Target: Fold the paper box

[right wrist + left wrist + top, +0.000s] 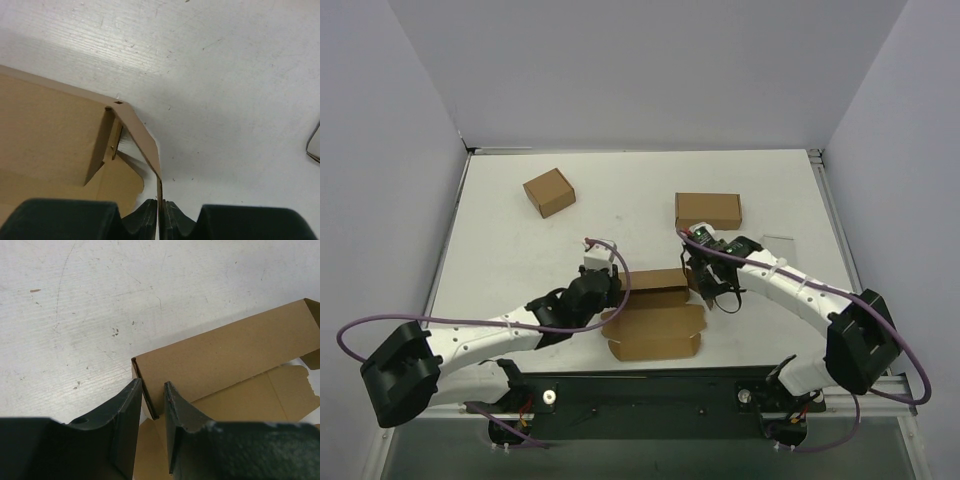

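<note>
Wide white counter [640, 200] here, scuffed and speckled up close. Front and centre, close to the arm bases, sits the box [655, 335]. It is half formed: the lid panel lies flat toward the near edge and the long back wall stands upright behind it. Over on the far right of centre, there's a closed brown mailer [708, 211], just behind the right arm's wrist. Far left, a smaller carton [549, 192] sits turned at an angle. A pale flat case [778, 245] lies just beyond the right arm.

Now the hands. The left hand [610, 290] is at the box's left end. From its wrist camera the box [225, 360] fills the right side, and the left hand [152, 390] has its dark fingers [127, 415] standing apart. They straddle the edge of the end flap, with a gap showing on the right side. The right hand [705, 285] works the other end. In its own view, the box [45, 130] bends round at the corner, and the right hand [160, 206] is pinched tight on the thin edge of that side flap.
</note>
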`<state>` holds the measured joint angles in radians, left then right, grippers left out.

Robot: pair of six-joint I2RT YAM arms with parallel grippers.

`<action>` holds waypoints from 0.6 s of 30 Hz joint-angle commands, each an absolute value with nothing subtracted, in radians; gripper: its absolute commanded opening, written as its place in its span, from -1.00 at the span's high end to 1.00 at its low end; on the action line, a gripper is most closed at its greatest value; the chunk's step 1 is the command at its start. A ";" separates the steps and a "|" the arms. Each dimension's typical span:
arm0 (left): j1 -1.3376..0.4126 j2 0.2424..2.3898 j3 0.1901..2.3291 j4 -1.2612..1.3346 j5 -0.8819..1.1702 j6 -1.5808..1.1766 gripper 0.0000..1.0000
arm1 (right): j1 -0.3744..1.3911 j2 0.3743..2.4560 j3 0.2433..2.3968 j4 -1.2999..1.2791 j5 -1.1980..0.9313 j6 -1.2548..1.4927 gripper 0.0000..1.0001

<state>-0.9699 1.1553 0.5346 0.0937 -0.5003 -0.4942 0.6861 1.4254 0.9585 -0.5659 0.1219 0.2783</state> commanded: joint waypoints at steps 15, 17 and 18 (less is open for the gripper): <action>-0.989 1.227 0.644 0.025 -0.515 -0.488 0.32 | 0.703 1.388 0.989 -0.611 -0.075 0.408 0.93; -0.986 1.223 0.650 0.014 -0.522 -0.486 0.33 | 0.701 1.373 0.974 -0.614 -0.022 0.422 0.56; -0.986 1.224 0.658 0.006 -0.526 -0.482 0.32 | 0.703 1.347 0.966 -0.612 -0.008 0.440 0.34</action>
<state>-0.9756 1.2186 0.6060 0.0345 -0.5335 -0.4892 0.6888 1.3731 0.9668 -0.6010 -0.0574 0.3832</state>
